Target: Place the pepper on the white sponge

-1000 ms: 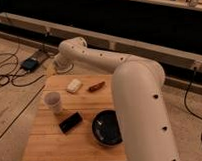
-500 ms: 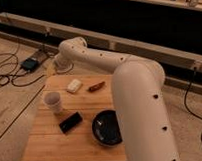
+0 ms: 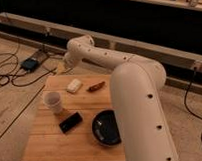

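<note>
The pepper [image 3: 96, 86] lies loose on the surface [image 3: 51, 142] just beside the white sponge [image 3: 73, 86], evidently awaiting pickup by the gripper [image 3: 64, 64] poised at the far corner; whether it is open I cannot tell.

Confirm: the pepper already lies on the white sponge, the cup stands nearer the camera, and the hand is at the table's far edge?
No. The camera view shows the pepper lying on the table just right of the white sponge, apart from it, not on it. The cup and the hand are as you say.
</note>
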Tool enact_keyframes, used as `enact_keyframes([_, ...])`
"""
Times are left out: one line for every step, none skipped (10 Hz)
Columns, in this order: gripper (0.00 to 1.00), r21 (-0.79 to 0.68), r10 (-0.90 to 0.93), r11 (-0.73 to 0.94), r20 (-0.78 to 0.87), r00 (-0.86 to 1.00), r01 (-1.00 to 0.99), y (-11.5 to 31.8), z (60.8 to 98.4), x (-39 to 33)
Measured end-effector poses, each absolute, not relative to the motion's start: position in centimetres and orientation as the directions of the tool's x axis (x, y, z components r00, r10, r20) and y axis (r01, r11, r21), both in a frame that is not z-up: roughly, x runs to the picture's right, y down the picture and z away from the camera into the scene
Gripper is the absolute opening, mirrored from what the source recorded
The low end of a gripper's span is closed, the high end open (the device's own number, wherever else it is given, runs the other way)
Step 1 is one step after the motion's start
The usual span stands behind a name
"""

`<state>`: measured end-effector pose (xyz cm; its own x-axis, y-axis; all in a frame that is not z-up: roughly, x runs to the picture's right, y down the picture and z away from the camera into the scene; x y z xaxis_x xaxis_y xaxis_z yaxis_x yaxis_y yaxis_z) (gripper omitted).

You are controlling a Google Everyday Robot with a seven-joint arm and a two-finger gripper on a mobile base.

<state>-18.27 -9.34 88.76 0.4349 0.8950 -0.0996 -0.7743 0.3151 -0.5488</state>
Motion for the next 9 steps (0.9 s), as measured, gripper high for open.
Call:
enact_keyframes([0.74, -0.516, 0.907, 0.269, -0.148, 0.394, -0.813, -9.2, 90.0, -16.2])
enact_keyframes([0.74, -0.492, 0.914, 0.238, -0.178, 0.365, -0.838, -9.1, 90.7, -14.8])
enact_keyframes([0.74, -0.454, 0.921, 0.192, -0.223, 0.319, -0.870, -8.6, 91.7, -12.8])
enact_keyframes([0.74, -0.417, 0.926, 0.146, -0.261, 0.272, -0.897, -8.1, 92.6, -11.0])
enact_keyframes([0.74, -0.386, 0.928, 0.108, -0.291, 0.232, -0.916, -7.4, 93.2, -9.6])
enact_keyframes([0.74, -0.365, 0.927, 0.082, -0.314, 0.206, -0.927, -6.7, 93.6, -8.8])
enact_keyframes([0.74, -0.333, 0.922, 0.046, -0.349, 0.168, -0.942, -5.5, 94.1, -7.7])
enact_keyframes([0.74, -0.309, 0.916, 0.020, -0.375, 0.141, -0.951, -4.6, 94.4, -6.9])
enact_keyframes([0.74, -0.283, 0.908, -0.006, -0.403, 0.113, -0.959, -3.5, 94.6, -6.1])
